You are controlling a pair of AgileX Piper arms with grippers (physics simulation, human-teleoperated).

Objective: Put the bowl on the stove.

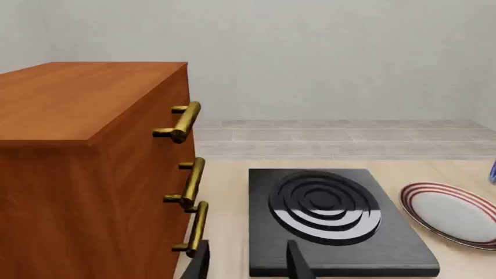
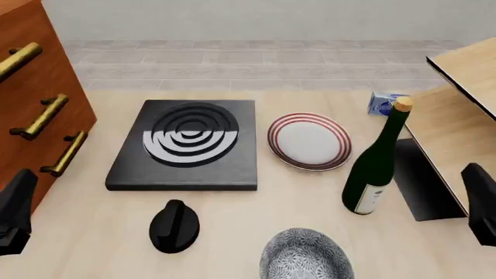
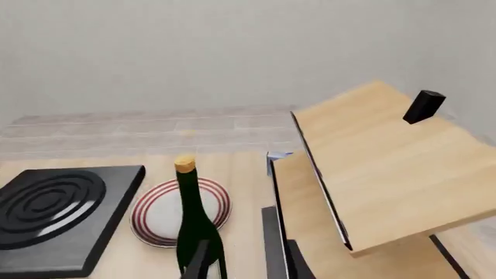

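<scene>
The bowl point(image 2: 306, 256), grey-and-white patterned, sits at the table's near edge, right of centre, partly cut off by the frame; neither wrist view shows it. The stove point(image 2: 186, 145), a black slab with raised rings, lies further back and to the left, also seen as the stove point(image 1: 333, 221) and the stove point(image 3: 54, 215). My left gripper point(image 1: 250, 266) is open and empty, low at the near left beside the cabinet, with the stove ahead of it. My right gripper point(image 3: 246, 264) is open and empty at the near right, to the right of the bottle. Both are well apart from the bowl.
A black oval knob point(image 2: 174, 226) lies between stove and bowl. A red-ringed white plate point(image 2: 310, 141) sits right of the stove, with a tall green bottle point(image 2: 376, 168) beside it. A wooden cabinet point(image 2: 31, 104) with brass handles stands left, a tilted wooden shelf point(image 2: 457, 116) right, a blue carton point(image 2: 385, 103) behind.
</scene>
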